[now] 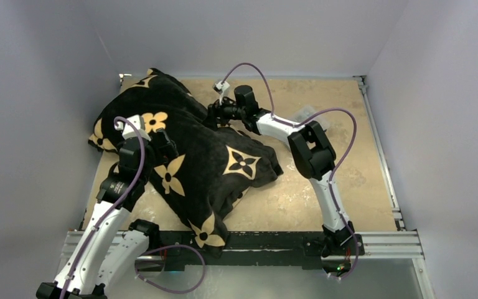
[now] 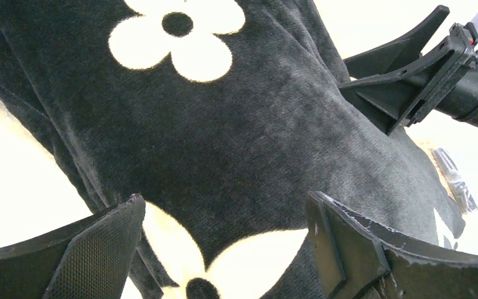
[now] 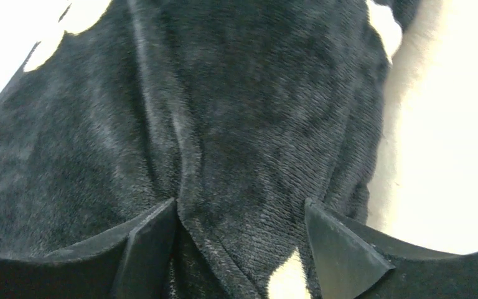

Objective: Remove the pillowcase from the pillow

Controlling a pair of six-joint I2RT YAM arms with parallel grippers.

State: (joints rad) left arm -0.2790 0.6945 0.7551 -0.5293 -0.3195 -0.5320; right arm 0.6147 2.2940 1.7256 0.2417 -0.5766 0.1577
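Zero white pillow showing: black plush pillowcase with tan flower motifs (image 1: 211, 162) lies heaped left-centre on the tan table (image 1: 298, 184), apparently fully on. Left gripper (image 2: 224, 212) hovers over it, jaws wide apart. Right gripper (image 3: 243, 212) straddles a fold at its far edge, jaws apart, not pinched. Whole pull-off left.

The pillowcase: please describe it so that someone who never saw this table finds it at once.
Start at the tan table. On its left half lies a big crumpled heap of black plush: the pillowcase. Its tan flower and four-point star motifs set it apart from the plain black-and-white arms.
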